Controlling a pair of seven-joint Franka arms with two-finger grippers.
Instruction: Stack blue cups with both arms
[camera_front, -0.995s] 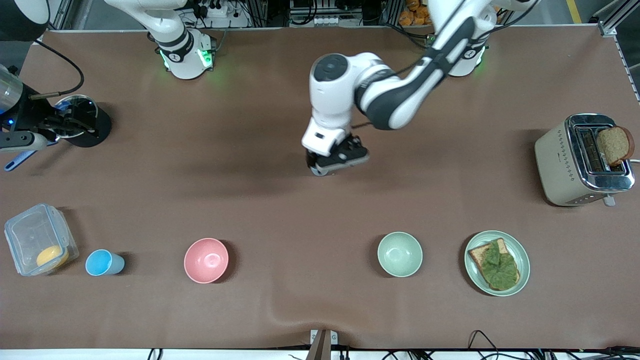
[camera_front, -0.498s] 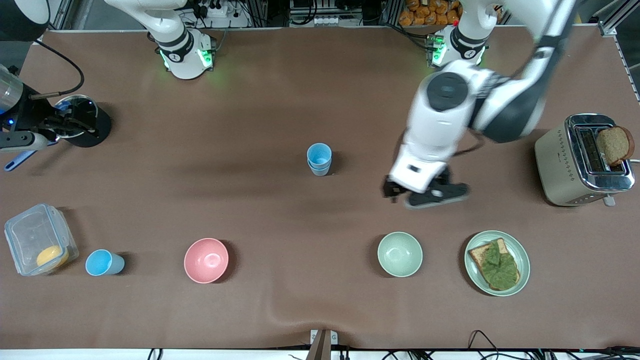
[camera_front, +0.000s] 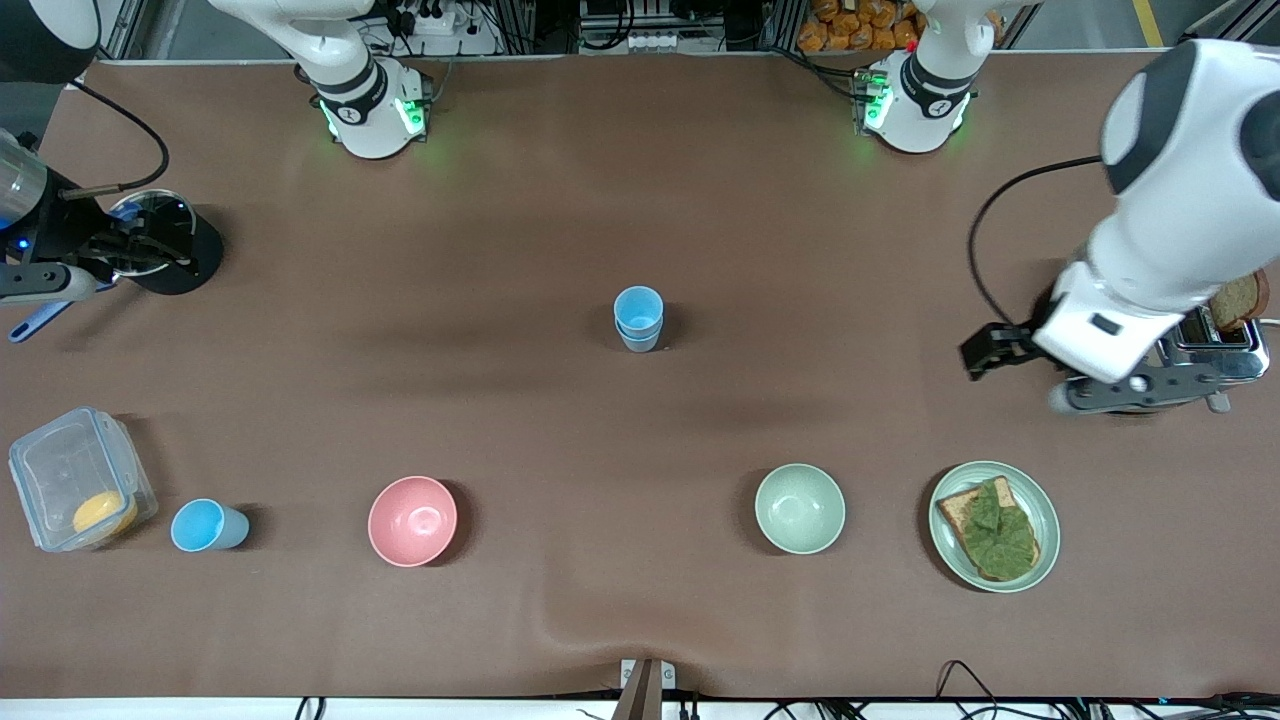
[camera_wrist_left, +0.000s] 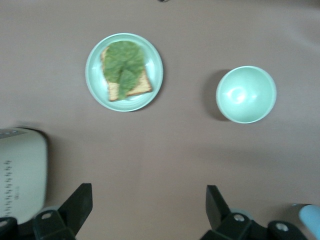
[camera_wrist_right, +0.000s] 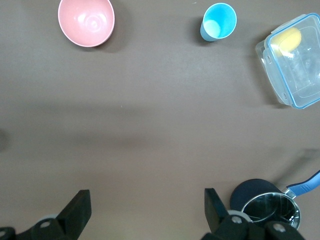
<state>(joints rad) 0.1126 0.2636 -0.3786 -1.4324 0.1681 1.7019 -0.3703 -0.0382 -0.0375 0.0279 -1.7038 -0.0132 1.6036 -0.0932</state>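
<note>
Two blue cups (camera_front: 638, 318) stand nested in one stack at the middle of the table; an edge of the stack shows in the left wrist view (camera_wrist_left: 311, 220). A third, brighter blue cup (camera_front: 208, 526) stands apart beside the clear box, also in the right wrist view (camera_wrist_right: 219, 21). My left gripper (camera_front: 1130, 392) is open and empty (camera_wrist_left: 147, 210), up beside the toaster, away from the stack. My right gripper (camera_wrist_right: 147, 210) is open and empty, waiting over bare table near the pan.
The pink bowl (camera_front: 412, 520), the pale green bowl (camera_front: 800, 508) and a plate (camera_front: 1040, 500) with toast and lettuce stand in the row nearest the front camera. A toaster (camera_front: 1110, 320) holds bread. A clear box (camera_front: 75, 480) and a pan (camera_front: 150, 225) are at the right arm's end.
My left gripper left the cup stack and swung toward the left arm's end of the table, to the toaster. The stack stands uncovered. The right arm has not moved.
</note>
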